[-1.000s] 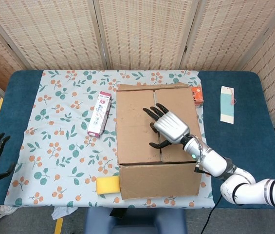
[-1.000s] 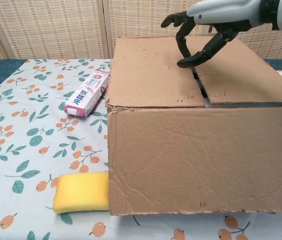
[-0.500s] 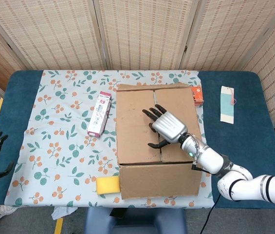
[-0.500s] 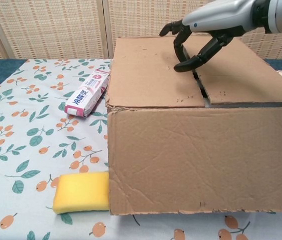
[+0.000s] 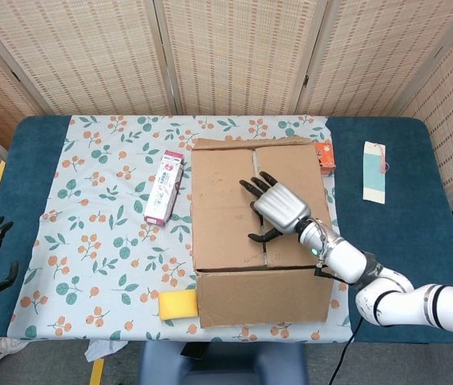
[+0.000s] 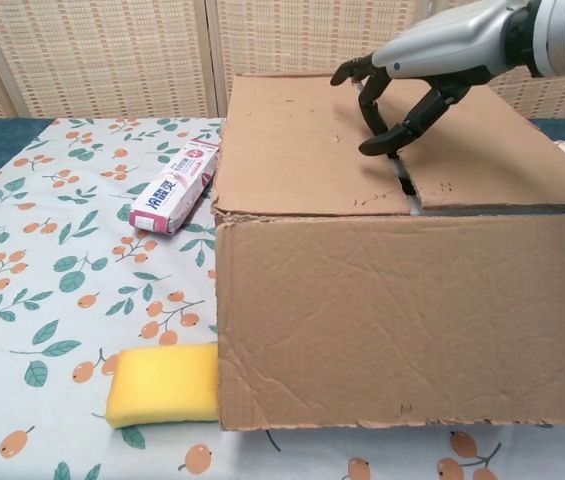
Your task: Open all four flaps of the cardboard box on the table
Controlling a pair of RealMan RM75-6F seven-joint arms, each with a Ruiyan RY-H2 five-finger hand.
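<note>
Right hand [image 5: 280,210] empty, fingers spread, shifted toward seam of closed cardboard box [image 6: 402,300]; contact unclear.

Big cardboard box [image 6: 402,320] fills most of the shot, top flaps [image 6: 302,150] lying flat and closed with a seam running between them. The right hand [image 6: 402,85] is over the top near that seam, fingers curled downward and apart, thumb tip right down by the slit, nothing in it. Left of the box on the leafy tablecloth [image 6: 42,280] there's a pink and white packet [image 6: 174,187] lying near the box's back corner, and a yellow sponge [image 6: 162,384] pressed against the left wall by the front corner.
</note>
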